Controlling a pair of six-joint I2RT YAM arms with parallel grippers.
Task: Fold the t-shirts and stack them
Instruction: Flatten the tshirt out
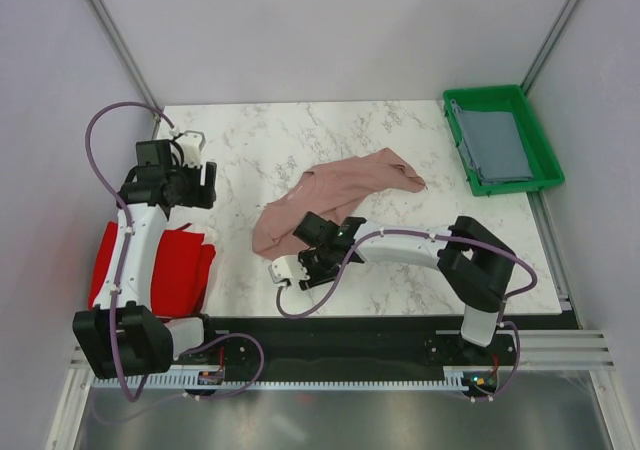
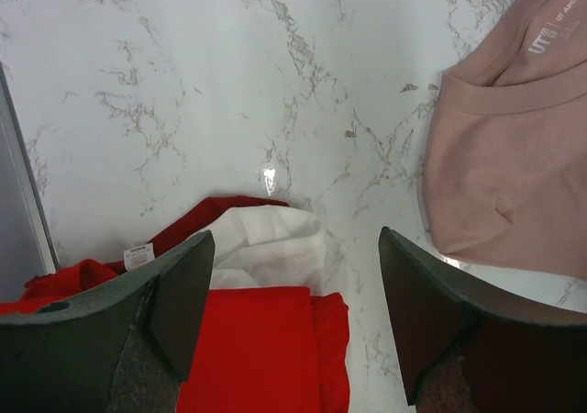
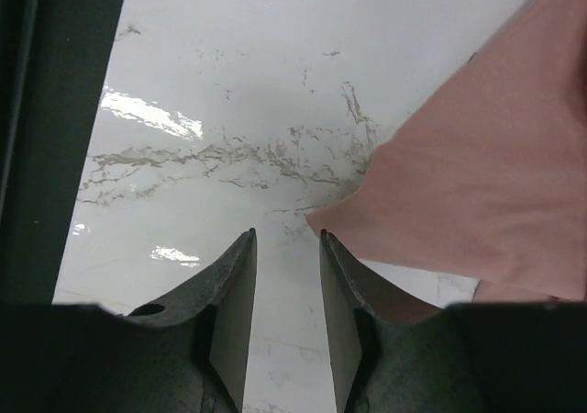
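A dusty-pink t-shirt (image 1: 340, 195) lies crumpled mid-table, its collar and edge showing in the left wrist view (image 2: 514, 174). One corner of that t-shirt (image 3: 477, 184) rests just right of my right gripper (image 3: 286, 233), low over the marble (image 1: 290, 270); the jaws stand partly apart with bare table between them. The bright red t-shirt (image 1: 175, 270) lies folded at the table's left front edge. My left gripper (image 1: 205, 185) hovers wide open over the red cloth's far edge (image 2: 257, 349), holding nothing (image 2: 295, 239). A slate grey-blue t-shirt (image 1: 495, 145) lies folded in the tray.
The green plastic tray (image 1: 548, 150) stands at the table's back right corner. A white shape (image 2: 266, 239) lies against the red t-shirt's far edge. A black rail (image 1: 380, 330) runs along the front between the arm bases, and walls close in on both sides.
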